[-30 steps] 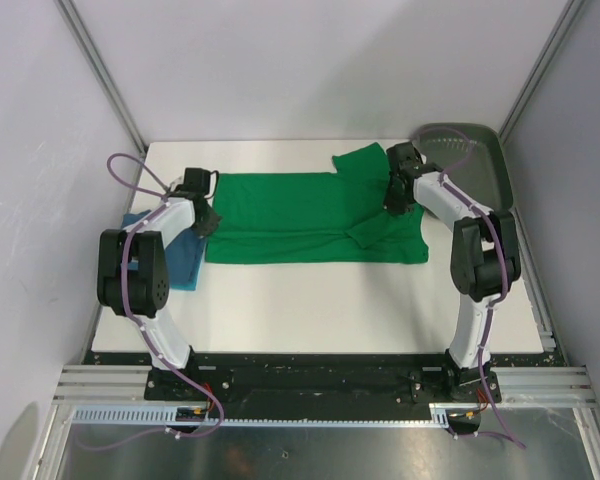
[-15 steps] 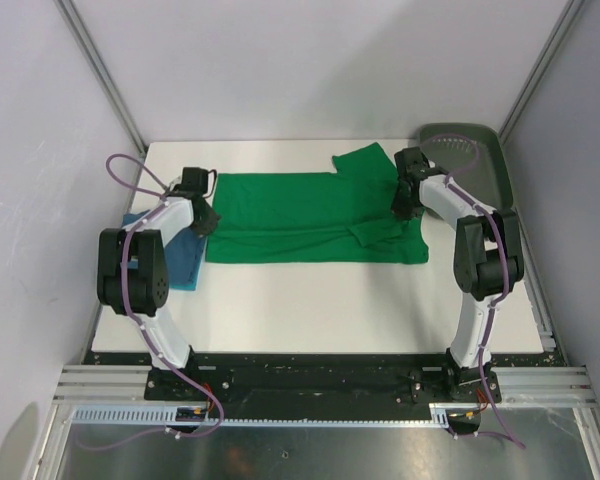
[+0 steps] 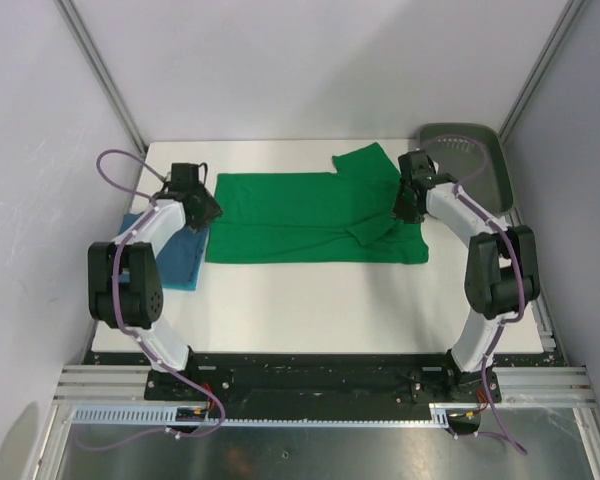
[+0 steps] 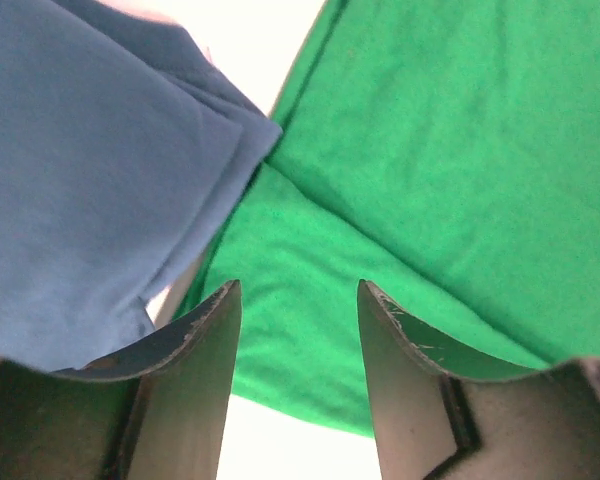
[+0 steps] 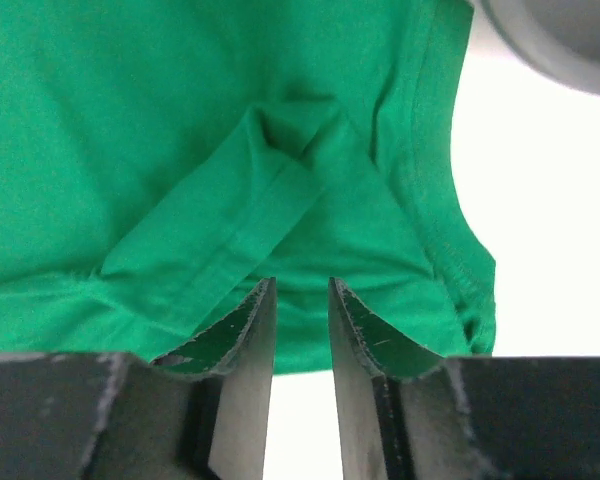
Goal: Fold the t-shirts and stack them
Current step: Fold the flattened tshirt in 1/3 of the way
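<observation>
White tabletop (image 3: pixel 310 300) carries both shirts. Fingers of the left gripper (image 4: pixel 298 325) stand wide apart and empty, with the blue shirt (image 4: pixel 80 170) beyond them to the left and the green shirt (image 4: pixel 420 150) ahead and to the right. Fingers of the right gripper (image 5: pixel 302 315) leave only a narrow slit and grip nothing, the green shirt's folded sleeve (image 5: pixel 230 235) just beyond their tips.

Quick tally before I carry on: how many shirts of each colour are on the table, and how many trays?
Green t-shirt: 1
Blue t-shirt: 1
Tray: 1
Total: 3
</observation>
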Controlling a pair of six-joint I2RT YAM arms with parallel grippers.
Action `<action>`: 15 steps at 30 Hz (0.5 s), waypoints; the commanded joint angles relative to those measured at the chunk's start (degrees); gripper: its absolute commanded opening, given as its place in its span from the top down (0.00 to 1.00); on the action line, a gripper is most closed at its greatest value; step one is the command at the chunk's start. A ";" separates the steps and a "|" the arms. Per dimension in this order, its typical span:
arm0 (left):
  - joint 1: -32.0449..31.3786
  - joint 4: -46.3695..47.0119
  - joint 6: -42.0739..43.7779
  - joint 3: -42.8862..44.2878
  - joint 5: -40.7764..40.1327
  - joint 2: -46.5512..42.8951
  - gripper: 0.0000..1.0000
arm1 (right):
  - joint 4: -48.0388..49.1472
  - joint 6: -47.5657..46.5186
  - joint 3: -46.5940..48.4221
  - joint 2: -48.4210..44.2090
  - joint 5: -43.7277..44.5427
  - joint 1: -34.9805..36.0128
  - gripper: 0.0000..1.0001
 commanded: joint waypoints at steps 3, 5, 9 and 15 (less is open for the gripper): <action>-3.12 1.07 -0.04 -5.53 4.33 -4.66 0.54 | 2.53 2.57 -7.40 -6.69 -0.24 2.69 0.76; -3.90 1.09 -0.51 -6.56 4.81 -4.72 0.57 | 3.77 3.21 -9.69 -7.15 -0.81 3.27 0.80; -5.00 1.22 -1.10 -7.60 5.07 -4.34 0.60 | 5.93 3.70 -11.84 -5.74 -1.52 4.07 0.85; -5.22 1.35 -1.17 -7.64 5.32 -3.94 0.61 | 10.90 2.68 -11.99 -1.42 -2.24 3.64 0.86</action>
